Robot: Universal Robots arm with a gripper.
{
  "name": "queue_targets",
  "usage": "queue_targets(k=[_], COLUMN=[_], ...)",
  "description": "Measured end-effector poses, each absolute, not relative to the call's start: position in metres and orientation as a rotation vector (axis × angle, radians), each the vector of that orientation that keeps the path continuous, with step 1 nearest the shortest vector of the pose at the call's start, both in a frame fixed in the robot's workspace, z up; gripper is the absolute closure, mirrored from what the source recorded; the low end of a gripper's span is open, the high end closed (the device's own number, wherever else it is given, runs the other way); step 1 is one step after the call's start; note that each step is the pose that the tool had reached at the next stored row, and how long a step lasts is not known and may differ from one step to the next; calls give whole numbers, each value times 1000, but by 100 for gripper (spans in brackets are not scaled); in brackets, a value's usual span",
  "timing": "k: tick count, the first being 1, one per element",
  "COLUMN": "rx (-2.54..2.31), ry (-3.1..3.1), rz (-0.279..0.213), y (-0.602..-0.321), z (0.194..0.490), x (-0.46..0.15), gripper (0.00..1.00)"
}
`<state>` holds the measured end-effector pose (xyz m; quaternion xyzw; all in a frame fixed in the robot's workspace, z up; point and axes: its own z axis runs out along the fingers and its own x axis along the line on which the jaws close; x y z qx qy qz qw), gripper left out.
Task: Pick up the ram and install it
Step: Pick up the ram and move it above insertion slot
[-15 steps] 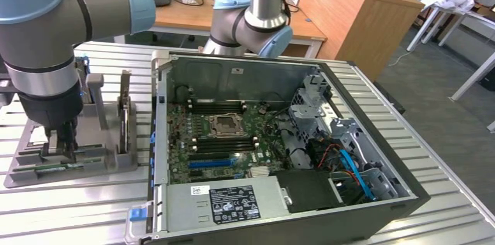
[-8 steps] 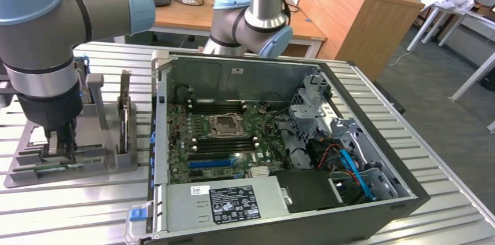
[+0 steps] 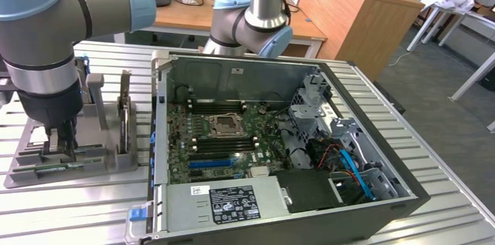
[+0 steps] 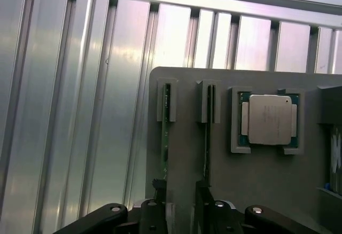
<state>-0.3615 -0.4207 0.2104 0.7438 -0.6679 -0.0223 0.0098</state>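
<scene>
I have the arm's wrist pointing straight down over the grey holder [image 3: 108,158], at the exterior view's left of the open computer case [image 3: 402,198]. The gripper [image 3: 60,146] hangs low, its fingers spread and gripping nothing. The ram [image 4: 165,132] and its twin [image 4: 208,138] stand on edge in neighbouring holder slots, beside the processor [image 4: 270,119].

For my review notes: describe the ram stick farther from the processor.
Beside the open computer case, a grey holder sits on the slatted table. Two thin sticks stand edge-on in its slots; this green ram is nearest the holder's edge, with the other stick between it and the silvery processor.
</scene>
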Motion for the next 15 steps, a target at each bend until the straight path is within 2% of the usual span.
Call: queue_targets(k=[9, 15], rx=[2323, 2323], ry=[-2086, -2086], rz=[-71, -72], y=[-436, -437], z=[210, 202], x=[-364, -364], gripper=[64, 64])
